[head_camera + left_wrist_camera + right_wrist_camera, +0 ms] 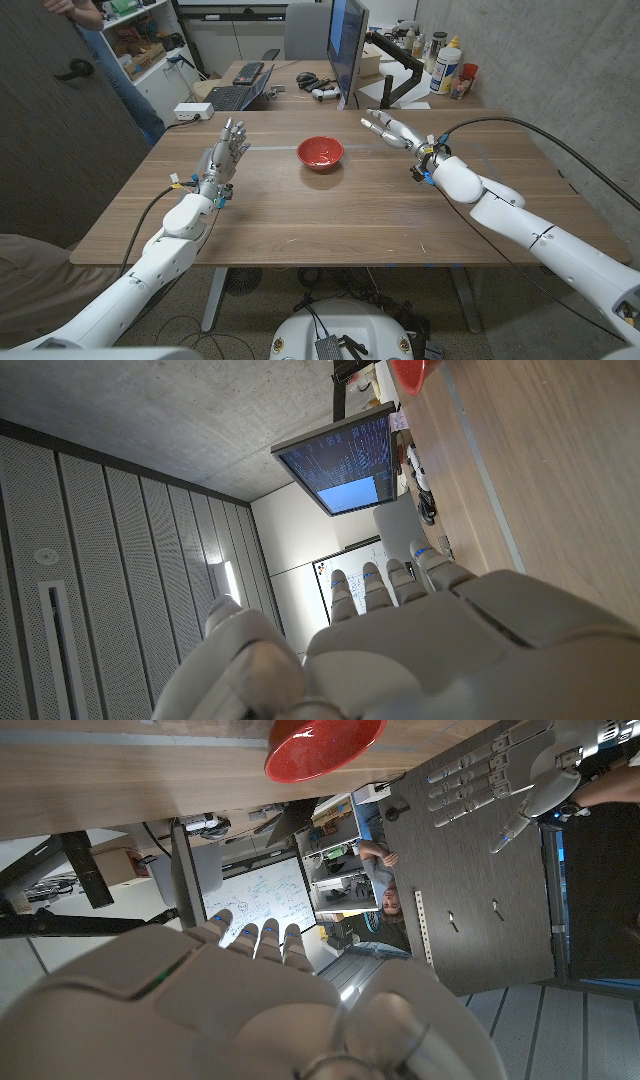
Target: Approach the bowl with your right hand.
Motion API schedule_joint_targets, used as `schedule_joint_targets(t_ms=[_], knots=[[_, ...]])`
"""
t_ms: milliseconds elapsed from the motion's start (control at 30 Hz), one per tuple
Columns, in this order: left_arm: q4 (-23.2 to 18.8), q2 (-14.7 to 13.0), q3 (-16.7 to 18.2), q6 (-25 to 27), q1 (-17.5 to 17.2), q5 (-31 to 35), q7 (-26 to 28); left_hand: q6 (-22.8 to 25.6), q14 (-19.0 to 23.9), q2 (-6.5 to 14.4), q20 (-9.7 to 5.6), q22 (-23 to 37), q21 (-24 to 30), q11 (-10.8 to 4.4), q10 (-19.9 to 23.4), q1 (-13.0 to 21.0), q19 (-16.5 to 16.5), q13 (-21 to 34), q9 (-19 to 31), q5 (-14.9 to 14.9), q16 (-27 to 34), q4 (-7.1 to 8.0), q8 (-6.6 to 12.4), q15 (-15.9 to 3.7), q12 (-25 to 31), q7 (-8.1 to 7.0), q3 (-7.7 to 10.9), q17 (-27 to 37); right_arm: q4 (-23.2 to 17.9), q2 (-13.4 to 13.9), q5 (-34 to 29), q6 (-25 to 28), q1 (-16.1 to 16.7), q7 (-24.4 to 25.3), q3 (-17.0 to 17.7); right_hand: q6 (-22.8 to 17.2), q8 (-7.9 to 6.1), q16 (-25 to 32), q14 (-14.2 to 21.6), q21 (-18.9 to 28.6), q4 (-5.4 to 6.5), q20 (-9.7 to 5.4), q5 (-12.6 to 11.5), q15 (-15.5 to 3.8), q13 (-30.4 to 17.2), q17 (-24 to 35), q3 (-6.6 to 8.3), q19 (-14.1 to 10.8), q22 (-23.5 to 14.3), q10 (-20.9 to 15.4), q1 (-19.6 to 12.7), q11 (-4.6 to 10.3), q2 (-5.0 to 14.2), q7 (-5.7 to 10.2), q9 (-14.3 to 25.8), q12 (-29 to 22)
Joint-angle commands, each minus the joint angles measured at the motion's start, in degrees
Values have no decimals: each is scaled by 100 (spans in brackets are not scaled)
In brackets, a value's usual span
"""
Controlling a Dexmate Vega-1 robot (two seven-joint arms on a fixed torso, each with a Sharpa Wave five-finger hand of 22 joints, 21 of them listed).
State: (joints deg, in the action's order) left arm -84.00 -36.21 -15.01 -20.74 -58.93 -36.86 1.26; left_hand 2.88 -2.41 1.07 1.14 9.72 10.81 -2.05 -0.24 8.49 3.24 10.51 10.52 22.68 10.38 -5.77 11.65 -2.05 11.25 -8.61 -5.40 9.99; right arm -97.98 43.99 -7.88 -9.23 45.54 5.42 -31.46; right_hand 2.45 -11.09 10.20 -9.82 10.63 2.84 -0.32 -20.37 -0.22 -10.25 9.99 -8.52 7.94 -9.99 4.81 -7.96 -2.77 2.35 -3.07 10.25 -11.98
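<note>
One red bowl (320, 153) sits mid-table (330, 215), upright. Right hand (392, 129) hovers just beside it on the robot's right, slightly farther back, fingers spread, holding nothing. Left hand (224, 154) well apart, fingers apart, empty.

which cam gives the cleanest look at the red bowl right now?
Head view: the whole red bowl shows from above, standing on the table between the left hand and the right hand, touched by neither. The right wrist view cuts off part of it at the picture's edge; the left wrist view catches only a red sliver.
</note>
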Motion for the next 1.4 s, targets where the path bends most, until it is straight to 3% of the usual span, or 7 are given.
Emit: schedule_joint_targets(t_ms=[33,567,900,1400], knots=[[59,-59,-26,-41,150,85,-122,-2,-44,-12,-18,33,23,-24,12,76,1,9,12,28,28,-14,-16,-106,20,-9,-20,28,-57,35,-478,26,-157,-293,-182,-43,-22,2,-338,26,-21,7,-38,-29,-23,16,-5,51,-26,-31,-26,-16,28,-44,21,-25],[53,-59,-80,-6,203,101,-173,-1,-43,-8,-23,33,24,-16,18,82,5,9,12,30,30,-14,-24,-108,21,-5,-29,28,-100,46,-988,71,-295,-424,-353,-66,-23,-1,-363,33,-15,11,-43,-28,-23,16,-8,47,-26,-7,-13,-24,47,-51,21,-14],[-10,-86,-45,-9,100,109,-92,0,-44,-6,-23,33,24,-20,17,85,6,9,12,31,30,-15,-27,-106,20,-7,-36,28,-88,21,-1167,55,-402,-554,-445,-82,-19,9,-354,97,-8,-30,-48,-26,-23,16,-15,-115,-28,-6,4,-23,66,-51,22,-13],[-75,-135,38,-26,-71,103,11,2,-44,1,-23,33,24,-34,5,93,6,9,13,32,30,-16,-31,-103,14,-3,-42,28,-81,-17,-1589,80,-575,-698,-617,-88,-12,21,-330,69,-4,54,-53,-34,-23,16,-25,-57,-27,-15,21,-14,75,-43,22,-16]])
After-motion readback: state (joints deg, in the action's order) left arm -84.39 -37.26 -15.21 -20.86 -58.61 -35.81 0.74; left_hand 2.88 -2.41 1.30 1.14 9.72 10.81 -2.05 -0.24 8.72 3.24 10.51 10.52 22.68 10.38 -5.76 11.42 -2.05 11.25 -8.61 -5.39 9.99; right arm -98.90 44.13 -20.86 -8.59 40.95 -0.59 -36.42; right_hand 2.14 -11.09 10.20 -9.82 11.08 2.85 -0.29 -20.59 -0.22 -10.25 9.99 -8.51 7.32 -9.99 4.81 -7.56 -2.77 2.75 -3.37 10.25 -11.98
